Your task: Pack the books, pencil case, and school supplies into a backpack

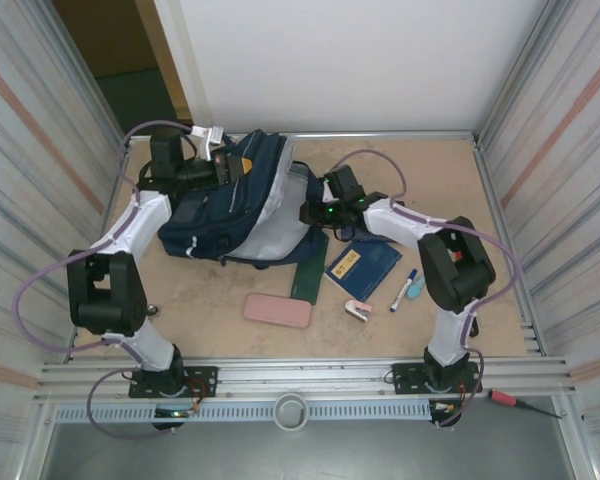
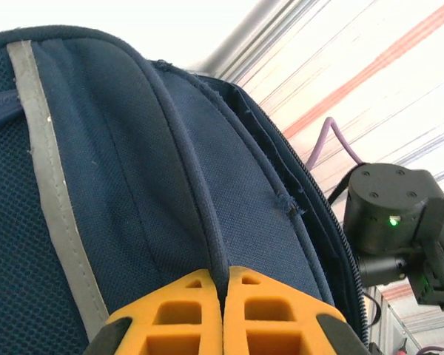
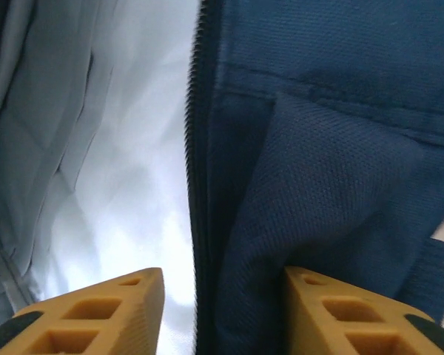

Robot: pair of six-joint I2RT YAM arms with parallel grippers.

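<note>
The navy backpack (image 1: 242, 205) lies at the back left of the table with its mouth open and its pale lining (image 3: 126, 148) showing. My left gripper (image 2: 223, 285) is shut on a ridge of the backpack's (image 2: 133, 185) blue fabric at its far edge. My right gripper (image 3: 223, 277) is open, its jaws straddling the zipper edge (image 3: 196, 148) of the opening; the right finger touches the blue cloth. One navy book (image 1: 363, 266) with a yellow label lies to the right. The pink pencil case (image 1: 277, 310), blue-and-white marker (image 1: 404, 290), teal item (image 1: 416, 288) and pink-and-white item (image 1: 358, 311) lie in front.
A narrow dark green flat box (image 1: 309, 280) lies between the backpack and the book. Metal rails and corrugated walls ring the table. A red-handled screwdriver (image 1: 520, 403) rests off the table at the near right. The right arm's wrist (image 2: 392, 214) shows beyond the backpack.
</note>
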